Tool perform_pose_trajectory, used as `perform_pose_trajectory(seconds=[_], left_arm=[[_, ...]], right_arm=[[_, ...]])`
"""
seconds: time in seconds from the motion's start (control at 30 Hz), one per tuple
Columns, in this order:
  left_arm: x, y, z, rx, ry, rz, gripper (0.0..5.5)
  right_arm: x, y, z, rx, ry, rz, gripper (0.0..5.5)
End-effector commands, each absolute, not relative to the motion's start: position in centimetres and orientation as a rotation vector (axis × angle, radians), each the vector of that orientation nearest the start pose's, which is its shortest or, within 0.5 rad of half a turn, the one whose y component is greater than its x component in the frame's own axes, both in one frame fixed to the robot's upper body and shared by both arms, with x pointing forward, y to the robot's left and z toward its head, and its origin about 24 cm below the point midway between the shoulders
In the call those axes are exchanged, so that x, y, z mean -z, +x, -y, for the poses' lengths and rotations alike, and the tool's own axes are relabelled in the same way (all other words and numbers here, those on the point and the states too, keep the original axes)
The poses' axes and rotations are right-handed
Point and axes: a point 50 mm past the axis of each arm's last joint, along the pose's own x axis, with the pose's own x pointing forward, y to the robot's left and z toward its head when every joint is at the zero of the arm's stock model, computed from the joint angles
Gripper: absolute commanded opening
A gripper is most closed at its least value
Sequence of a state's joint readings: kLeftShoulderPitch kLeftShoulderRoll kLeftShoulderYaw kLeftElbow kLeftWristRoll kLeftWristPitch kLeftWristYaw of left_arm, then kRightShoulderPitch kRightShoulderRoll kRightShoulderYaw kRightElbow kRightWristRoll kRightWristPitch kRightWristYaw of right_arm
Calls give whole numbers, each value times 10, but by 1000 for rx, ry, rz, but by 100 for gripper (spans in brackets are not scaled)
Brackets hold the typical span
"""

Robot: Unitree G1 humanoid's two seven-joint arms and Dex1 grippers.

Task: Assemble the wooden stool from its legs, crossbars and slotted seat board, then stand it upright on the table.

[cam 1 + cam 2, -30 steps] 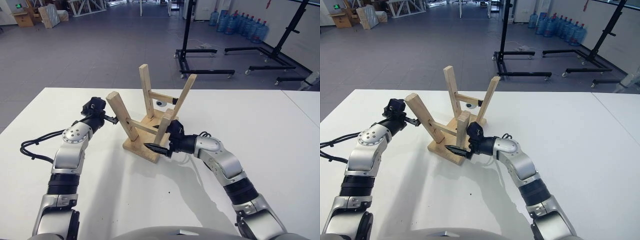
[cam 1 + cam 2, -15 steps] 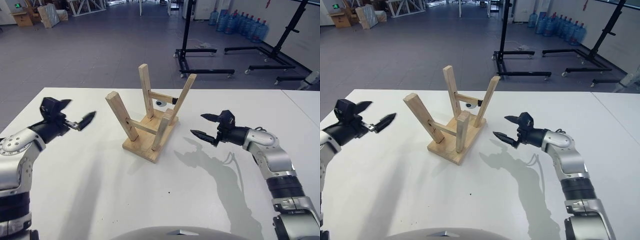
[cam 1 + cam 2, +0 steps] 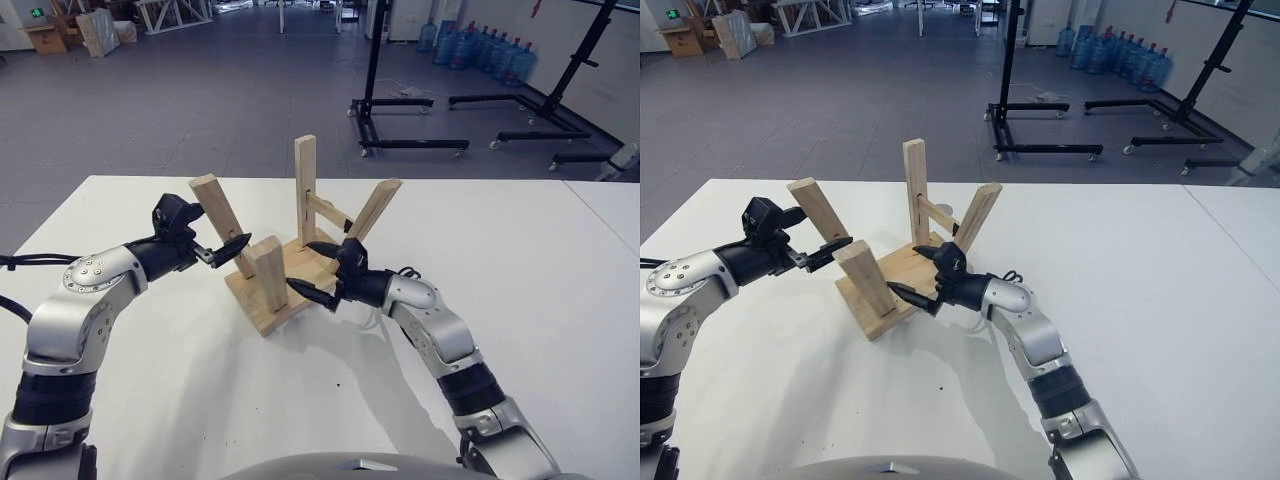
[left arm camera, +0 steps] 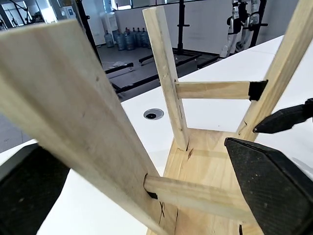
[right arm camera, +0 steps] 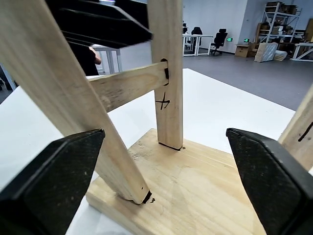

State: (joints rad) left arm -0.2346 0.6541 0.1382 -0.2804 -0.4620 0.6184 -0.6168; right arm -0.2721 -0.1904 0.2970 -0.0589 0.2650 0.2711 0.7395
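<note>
Jaws on the left are spread wide, and from the head camera we see them right at the left-hand leg (image 3: 214,208) of the stool (image 3: 902,268), one dark fingertip (image 3: 237,243) poking past it toward the front leg (image 3: 265,274). That stool is upside down: seat board (image 3: 285,262) down on the white desk (image 3: 520,270), four legs in the air. An upper crossbar (image 3: 326,212) joins the tall back leg (image 3: 305,180) to the slanted right-hand leg (image 3: 376,208). Right jaws are wide as well, one finger (image 3: 322,247) above and one below, at the seat board's right edge. Whether they touch the wood, we cannot tell.

Over to the left wrist camera: the left-hand leg looms close, sitting between the two black pads (image 4: 274,196), which stand well apart. Beyond it we get the seat board, the back leg with the upper crossbar, and a lower crossbar (image 4: 195,197) plugged into the near leg. Past the stool, a round hole (image 4: 153,114) shows in the desk.

Now the right wrist camera: its two black fingers (image 5: 49,196) are far apart, with the seat board's edge lying between them. We see the front leg slanting across close by. The left-hand leg stands straight in the board, the lower crossbar ties the two together, and the left jaws hang dark beside that leg's upper part.
</note>
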Motion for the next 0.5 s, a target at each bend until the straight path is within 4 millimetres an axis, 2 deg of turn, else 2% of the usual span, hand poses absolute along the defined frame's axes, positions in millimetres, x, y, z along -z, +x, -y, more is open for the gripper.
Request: perform_pose_trajectory(seconds=[0.03,0.17,0.27,0.4,0.5], left_arm=[[-152,276,-215,648,177,-122,540],[-148,280,-211,708,136,-119,540],[-143,287,-211,736,138,-135,540],[-136,301,-217,740,162,-158,540],[-134,315,-218,737,176,-156,540]], right_arm=[[-96,249,40,-1167,-41,-4,458],[-100,240,29,-1169,-107,17,458],[-109,242,27,-1138,-201,44,458],[-159,245,43,-1119,-315,121,458],[-181,240,57,-1100,-329,121,458]])
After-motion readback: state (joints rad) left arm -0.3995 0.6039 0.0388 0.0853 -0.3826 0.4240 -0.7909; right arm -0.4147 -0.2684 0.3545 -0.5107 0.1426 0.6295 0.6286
